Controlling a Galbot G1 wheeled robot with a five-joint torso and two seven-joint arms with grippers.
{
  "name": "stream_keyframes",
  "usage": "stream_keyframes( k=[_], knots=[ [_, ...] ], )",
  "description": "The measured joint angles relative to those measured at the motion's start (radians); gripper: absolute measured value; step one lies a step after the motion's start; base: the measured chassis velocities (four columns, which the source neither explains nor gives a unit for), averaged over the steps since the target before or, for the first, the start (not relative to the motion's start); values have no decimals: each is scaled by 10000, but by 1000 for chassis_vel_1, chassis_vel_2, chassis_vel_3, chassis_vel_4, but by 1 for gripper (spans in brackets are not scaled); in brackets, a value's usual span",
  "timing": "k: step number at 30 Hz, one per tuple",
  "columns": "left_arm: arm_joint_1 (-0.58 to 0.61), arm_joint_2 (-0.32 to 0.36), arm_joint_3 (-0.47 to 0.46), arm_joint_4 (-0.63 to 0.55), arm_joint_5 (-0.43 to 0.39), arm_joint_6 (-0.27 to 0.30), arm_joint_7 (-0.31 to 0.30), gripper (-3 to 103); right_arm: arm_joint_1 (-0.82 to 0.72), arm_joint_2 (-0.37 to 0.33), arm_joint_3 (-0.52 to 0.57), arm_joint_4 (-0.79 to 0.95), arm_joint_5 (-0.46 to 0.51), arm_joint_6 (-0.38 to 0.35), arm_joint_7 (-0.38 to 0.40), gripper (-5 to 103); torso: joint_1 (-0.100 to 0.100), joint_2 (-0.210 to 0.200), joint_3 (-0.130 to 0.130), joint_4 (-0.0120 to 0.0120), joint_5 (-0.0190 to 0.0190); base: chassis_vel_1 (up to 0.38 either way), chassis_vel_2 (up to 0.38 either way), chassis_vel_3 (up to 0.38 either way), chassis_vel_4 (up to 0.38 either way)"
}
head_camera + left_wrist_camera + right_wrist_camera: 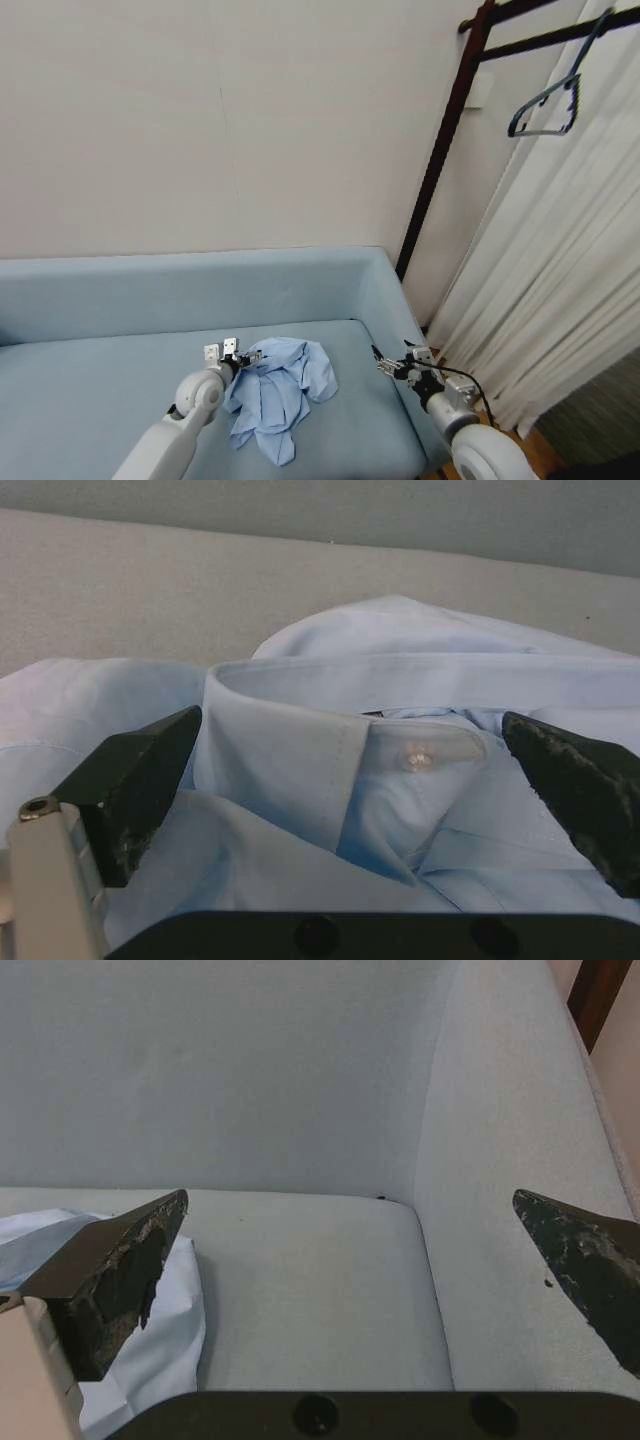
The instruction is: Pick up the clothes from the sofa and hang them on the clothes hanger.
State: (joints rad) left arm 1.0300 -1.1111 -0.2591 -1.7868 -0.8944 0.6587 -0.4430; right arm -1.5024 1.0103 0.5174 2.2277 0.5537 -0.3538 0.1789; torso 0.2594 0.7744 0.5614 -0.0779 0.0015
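Pale blue shirt (280,385), blue-grey sofa (120,290)

No writing, brand, number or sign could be read on anything. The nearest thing to a mark was a small pale spot on the collar band (420,752) of the shirt (290,780), and it was too blurred to tell as lettering.
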Motion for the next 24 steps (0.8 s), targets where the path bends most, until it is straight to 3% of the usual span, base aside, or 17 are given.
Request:
stream_keyframes(
  k=[2,6,18,21,24],
  knots=[
    [27,-29,20,-134,48,19,-151,93,40,-23,-12,-30,16,6,-6,100,0,0,0,0,-1,0,0,0,0],
    [35,-33,25,-286,53,67,-234,99,124,-67,-39,-118,54,6,-19,100,-2,0,0,1,0,0,0,0,0],
    [-445,-471,431,278,-265,107,-830,101,251,-181,-117,-394,104,29,-86,100,-1,0,0,0,0,0,0,0,0],
    [-477,-518,479,373,-261,60,-925,94,267,-185,-118,-441,104,37,-87,100,-1,0,0,0,0,0,0,0,0],
    [-473,-492,484,401,-240,25,-1022,79,284,-176,-128,-506,104,41,-87,100,-1,0,0,0,0,0,0,0,0]
  ],
)
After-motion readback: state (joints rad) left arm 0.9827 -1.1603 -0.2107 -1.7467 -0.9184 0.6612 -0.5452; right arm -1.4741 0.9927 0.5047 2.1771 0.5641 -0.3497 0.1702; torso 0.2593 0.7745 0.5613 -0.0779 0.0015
